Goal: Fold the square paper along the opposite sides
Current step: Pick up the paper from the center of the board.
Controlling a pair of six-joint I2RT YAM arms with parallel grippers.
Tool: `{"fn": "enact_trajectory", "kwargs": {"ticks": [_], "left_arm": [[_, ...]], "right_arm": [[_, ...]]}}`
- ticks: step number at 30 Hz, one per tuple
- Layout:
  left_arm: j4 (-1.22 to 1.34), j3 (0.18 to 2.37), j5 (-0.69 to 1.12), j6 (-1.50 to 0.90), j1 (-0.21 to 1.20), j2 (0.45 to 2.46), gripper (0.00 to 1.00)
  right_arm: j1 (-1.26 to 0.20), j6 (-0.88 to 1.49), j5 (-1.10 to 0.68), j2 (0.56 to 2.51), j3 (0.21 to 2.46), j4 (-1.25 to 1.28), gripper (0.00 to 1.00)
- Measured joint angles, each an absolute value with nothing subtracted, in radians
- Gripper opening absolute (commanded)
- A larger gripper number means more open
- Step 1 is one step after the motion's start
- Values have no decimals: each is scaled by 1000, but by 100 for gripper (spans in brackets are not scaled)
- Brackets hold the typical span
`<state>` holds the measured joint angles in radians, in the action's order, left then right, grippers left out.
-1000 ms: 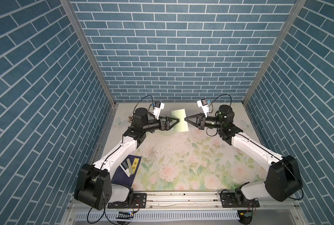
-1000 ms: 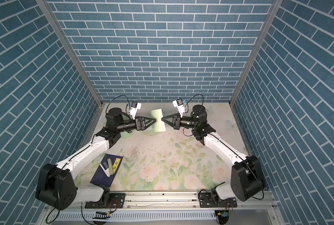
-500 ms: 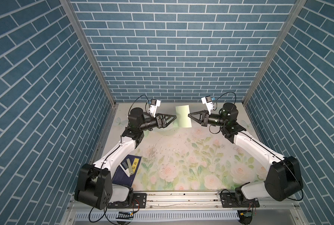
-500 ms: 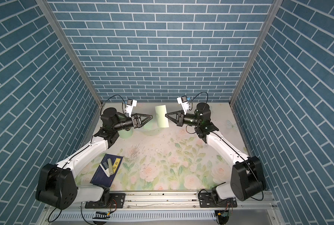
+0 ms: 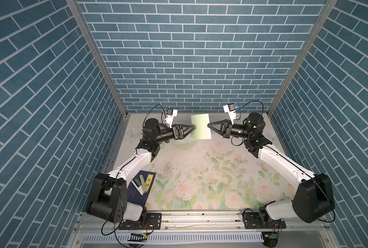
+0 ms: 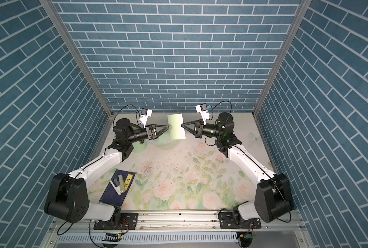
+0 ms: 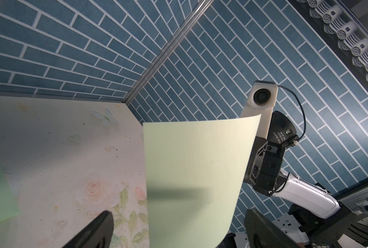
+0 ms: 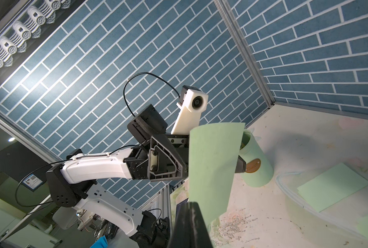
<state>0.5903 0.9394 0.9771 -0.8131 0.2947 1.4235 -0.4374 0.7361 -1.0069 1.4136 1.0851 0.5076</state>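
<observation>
The pale green square paper [image 5: 200,126] [image 6: 176,126] hangs upright in the air above the back of the table, slightly curved. My right gripper [image 5: 208,125] [image 8: 190,214] is shut on its right edge; in the right wrist view the sheet [image 8: 213,167] rises from the closed black fingers. My left gripper [image 5: 193,128] [image 7: 178,232] is open at the sheet's left edge. In the left wrist view the paper [image 7: 196,171] reaches down between the two wide-apart fingers [image 7: 97,232] without being pinched.
A dark blue book [image 5: 141,186] with small flat items on it lies at the front left. A green cup [image 8: 256,163] and a clear tray holding another green sheet [image 8: 333,186] sit under the left arm. Blue brick walls stand close behind and at both sides.
Both grippers and the paper have moved up and toward the back wall. The right gripper has kept hold of the sheet; the left jaws are wide open at its left edge.
</observation>
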Motion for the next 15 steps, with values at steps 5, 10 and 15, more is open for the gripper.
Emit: {"fn": "enact_trajectory", "kwargs": {"ticks": [5, 10, 15], "left_arm": [[631, 939, 986, -831, 310, 1423, 97], [644, 939, 989, -847, 315, 1423, 72], [646, 939, 989, -836, 315, 1423, 38]], "right_arm": [[-437, 780, -1014, 1431, 1085, 577, 0], [-428, 798, -1021, 1462, 1085, 614, 0], [-389, 807, -1022, 1472, 1072, 622, 0]]}}
